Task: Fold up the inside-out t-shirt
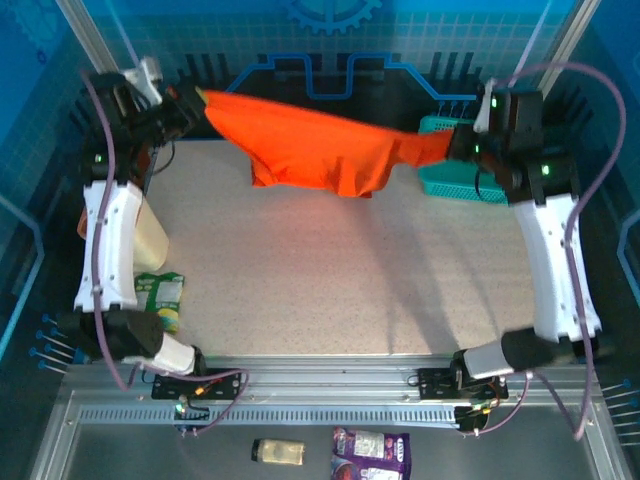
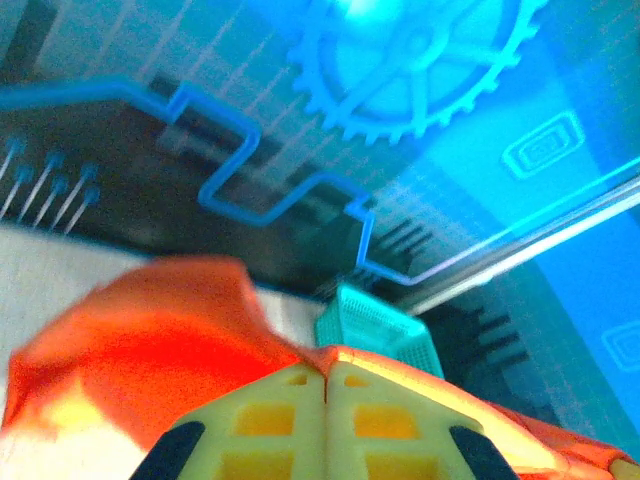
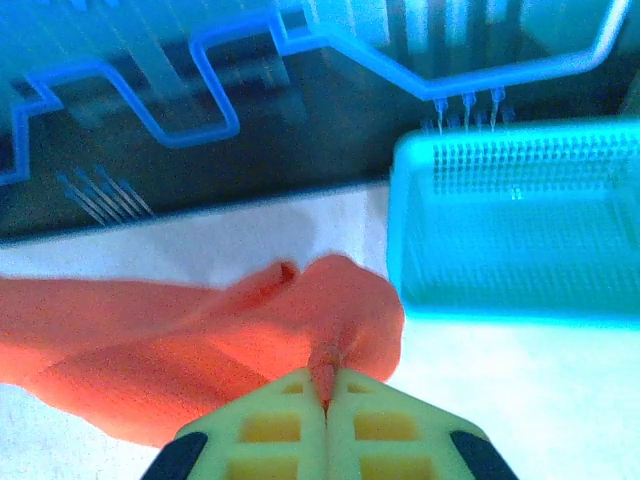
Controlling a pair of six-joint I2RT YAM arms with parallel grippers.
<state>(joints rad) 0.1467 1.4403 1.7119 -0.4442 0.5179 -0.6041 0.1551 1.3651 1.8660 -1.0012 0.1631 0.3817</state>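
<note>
T-shirt point(image 1: 320, 145) held stretched in the air; no fold made yet.
Left gripper point(image 1: 196, 100) and right gripper point(image 1: 455, 147) each clench one end. The t-shirt hangs beside the basket point(image 1: 445, 190), its long axis running straight away from it and its middle sagging. Laying flat and folding are left.

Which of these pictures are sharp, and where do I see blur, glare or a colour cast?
Top external view: fairly sharp and evenly lit; faint shadows lie on the table. Left wrist view: strong blue cast, with the t-shirt blurred and washed out near the camera. Right wrist view: the basket glows overexposed cyan and looks slightly soft.
</note>
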